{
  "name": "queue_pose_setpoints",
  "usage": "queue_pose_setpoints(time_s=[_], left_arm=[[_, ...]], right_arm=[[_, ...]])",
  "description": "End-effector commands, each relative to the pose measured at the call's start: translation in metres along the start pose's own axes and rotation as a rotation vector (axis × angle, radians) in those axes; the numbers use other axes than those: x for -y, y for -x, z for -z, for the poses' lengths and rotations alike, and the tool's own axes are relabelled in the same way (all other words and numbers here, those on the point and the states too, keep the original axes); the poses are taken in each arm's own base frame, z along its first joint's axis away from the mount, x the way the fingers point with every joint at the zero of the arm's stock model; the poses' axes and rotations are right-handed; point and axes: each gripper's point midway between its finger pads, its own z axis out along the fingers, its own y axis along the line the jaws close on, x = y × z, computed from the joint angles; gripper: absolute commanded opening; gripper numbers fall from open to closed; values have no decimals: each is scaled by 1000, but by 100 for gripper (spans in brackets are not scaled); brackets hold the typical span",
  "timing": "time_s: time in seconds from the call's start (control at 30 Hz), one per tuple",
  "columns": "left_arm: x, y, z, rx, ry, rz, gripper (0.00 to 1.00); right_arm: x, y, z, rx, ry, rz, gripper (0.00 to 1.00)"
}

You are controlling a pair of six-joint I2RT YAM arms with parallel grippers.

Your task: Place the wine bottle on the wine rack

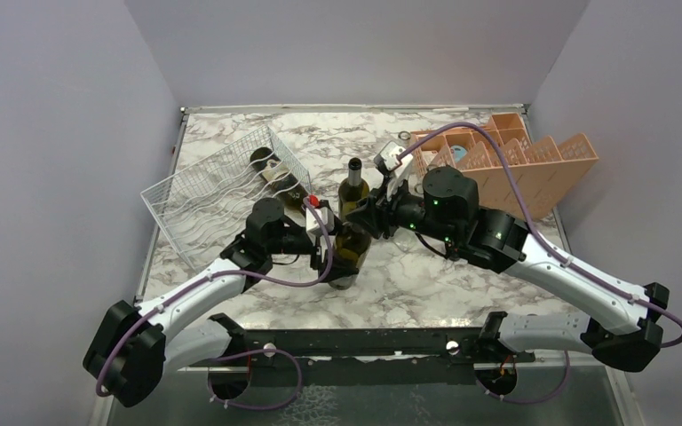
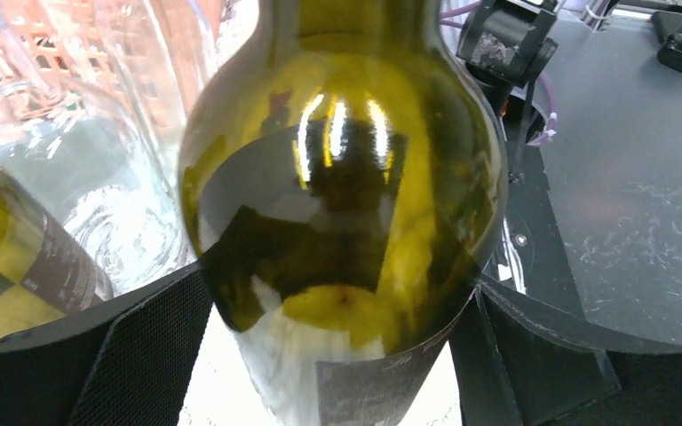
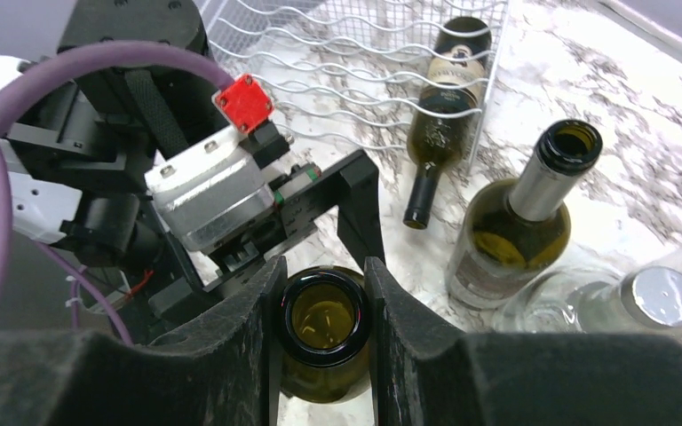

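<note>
At mid-table | right jaws clamped on wine bottle (image 3: pixel 323 315) neck | left jaws open (flanking its body)

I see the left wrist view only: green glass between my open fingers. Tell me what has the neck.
Observer: The right gripper is shut on the wine bottle at its mouth.
Operator: Give me the rack's position.
Observer: The wine rack stands left of that bottle and slightly farther back.
Operator: Report what's in it.
Observer: One dark bottle lies at its right end, neck sticking out.
</note>
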Motion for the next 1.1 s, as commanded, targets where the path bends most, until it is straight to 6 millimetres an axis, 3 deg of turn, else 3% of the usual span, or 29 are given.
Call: queue_pose_setpoints(time_s=[0.0,0.2,0.47,0.53,0.73,0.77,0.8,0.83,0.97,1.07], left_arm=[[21,21,-2,76,-63,-98,99],[31,31,-1,110,-66,-168,95],[27,37,1,128,-15,-201,76],[26,39,0,129,-15,-205,69],[24,53,0,149,-10,-256,34],[23,56,0,154,-9,-271,25],[23,59,0,160,-5,-293,6],[20,63,1,166,15,-311,0],[1,80,7,181,131,-422,0],[-14,91,15,162,228,-541,0]], right_arm=[[-26,74,24,252,125,-3,1],[-33,92,33,323,166,6,1],[-42,106,55,421,217,-1,1],[-43,107,58,433,227,-2,1],[-40,102,59,418,213,-17,2],[-39,100,58,409,207,-23,6],[-38,99,58,401,200,-32,13],[-37,97,58,390,193,-36,22],[-31,83,56,338,162,-45,59],[-21,69,55,289,106,-50,67]])
